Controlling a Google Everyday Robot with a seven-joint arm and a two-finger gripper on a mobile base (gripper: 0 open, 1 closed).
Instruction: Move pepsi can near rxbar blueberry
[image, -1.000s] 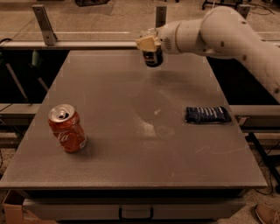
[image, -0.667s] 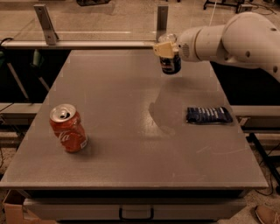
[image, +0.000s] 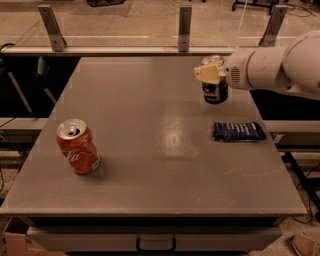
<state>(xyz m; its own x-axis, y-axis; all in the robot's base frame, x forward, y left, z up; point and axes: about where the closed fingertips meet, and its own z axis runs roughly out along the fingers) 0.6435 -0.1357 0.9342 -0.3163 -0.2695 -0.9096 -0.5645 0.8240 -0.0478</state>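
Note:
The pepsi can (image: 215, 92), dark blue with white and red markings, hangs upright above the right side of the grey table (image: 150, 165), held from the right. My gripper (image: 212, 73) is shut on the can's top, its pale fingers (image: 206, 75) wrapped around it. The rxbar blueberry (image: 239, 131), a flat dark navy wrapper, lies on the table near the right edge, a little in front and to the right of the can. The can is lifted off the surface and apart from the bar.
A red cola can (image: 78, 146) stands upright at the front left of the table. A rail with metal posts (image: 184, 26) runs along the far edge. My white arm (image: 280, 67) reaches in from the right.
My gripper has carried the pepsi can to the right and toward the front, from the far edge to just behind the rxbar. The red can and the bar have not moved.

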